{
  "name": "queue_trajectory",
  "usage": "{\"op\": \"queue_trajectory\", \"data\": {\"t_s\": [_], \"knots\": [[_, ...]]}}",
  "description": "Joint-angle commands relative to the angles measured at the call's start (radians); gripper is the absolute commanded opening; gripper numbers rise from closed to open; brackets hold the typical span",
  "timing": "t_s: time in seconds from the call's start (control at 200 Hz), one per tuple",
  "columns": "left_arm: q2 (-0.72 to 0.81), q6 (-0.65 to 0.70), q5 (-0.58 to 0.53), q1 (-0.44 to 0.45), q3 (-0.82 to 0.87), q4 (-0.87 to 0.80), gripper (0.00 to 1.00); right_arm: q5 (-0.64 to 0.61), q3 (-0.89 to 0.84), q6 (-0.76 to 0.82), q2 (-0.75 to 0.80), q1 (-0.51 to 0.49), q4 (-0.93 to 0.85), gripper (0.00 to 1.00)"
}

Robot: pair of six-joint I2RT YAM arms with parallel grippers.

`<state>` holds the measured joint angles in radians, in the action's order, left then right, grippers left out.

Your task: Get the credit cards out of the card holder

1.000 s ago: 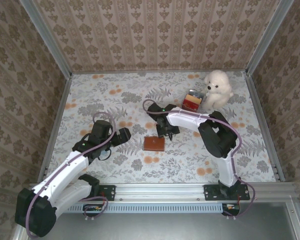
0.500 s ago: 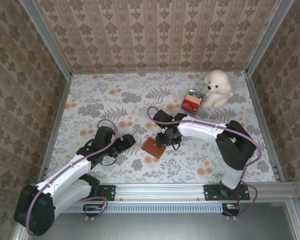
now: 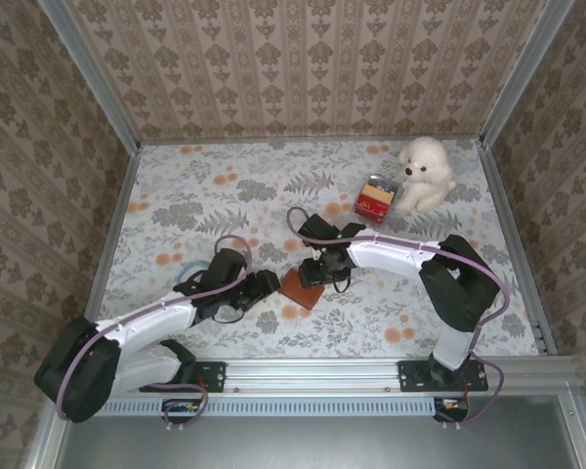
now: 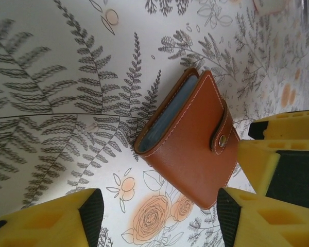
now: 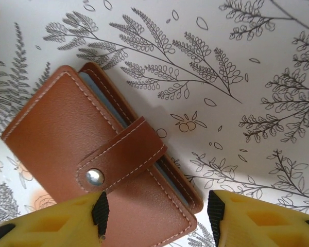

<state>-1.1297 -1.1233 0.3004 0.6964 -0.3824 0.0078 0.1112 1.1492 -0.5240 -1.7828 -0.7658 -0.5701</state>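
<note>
- Brown leather is what both grippers are closing in on: the holder point(image 3: 301, 288) is lying flat on the table point(image 3: 176, 195), near the front middle, just between the two grippers.
- Its strap point(image 5: 124, 149) is sitting snapped down on the stud point(image 5: 95, 177), and grey-blue cards point(image 4: 167, 121) are showing only as edges along the open side.
- The right gripper point(image 3: 322, 277) is hanging over the stud end with its fingers apart, straddling a corner of the holder and apparently not squeezing it.
- The left gripper point(image 4: 158, 206) is facing the holder from the other side, with fingers partly open and touching nothing.
- By my reading, the arms are lining up to secure the closed holder, and the opening itself is not yet happening; no card is out.
- The next move is probably calling for one gripper to be pinning the body while the other is working a fingertip under the strap to pop the stud, before any card is pulled.
</note>
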Motion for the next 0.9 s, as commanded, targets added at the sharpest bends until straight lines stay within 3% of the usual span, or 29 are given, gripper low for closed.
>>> {"op": "queue_trajectory", "data": {"t_s": [0.0, 0.11, 0.435, 0.77, 0.895], "knots": [[-0.035, -0.031, 0.000, 0.022, -0.017, 0.069, 0.62, 0.035, 0.019, -0.018, -0.019, 0.006, 0.004, 0.56], [-0.045, -0.034, -0.027, 0.038, -0.015, 0.057, 0.61, 0.070, -0.043, -0.097, 0.010, 0.003, 0.028, 0.56], [-0.084, -0.059, -0.025, 0.066, -0.001, 0.102, 0.56, 0.256, -0.207, -0.291, 0.076, -0.009, 0.318, 0.51], [-0.110, -0.076, -0.021, 0.075, 0.006, 0.132, 0.50, 0.239, -0.233, -0.325, 0.070, -0.005, 0.328, 0.44], [-0.119, -0.079, -0.024, 0.075, 0.007, 0.135, 0.43, 0.229, -0.228, -0.325, 0.055, -0.005, 0.317, 0.41]]}}
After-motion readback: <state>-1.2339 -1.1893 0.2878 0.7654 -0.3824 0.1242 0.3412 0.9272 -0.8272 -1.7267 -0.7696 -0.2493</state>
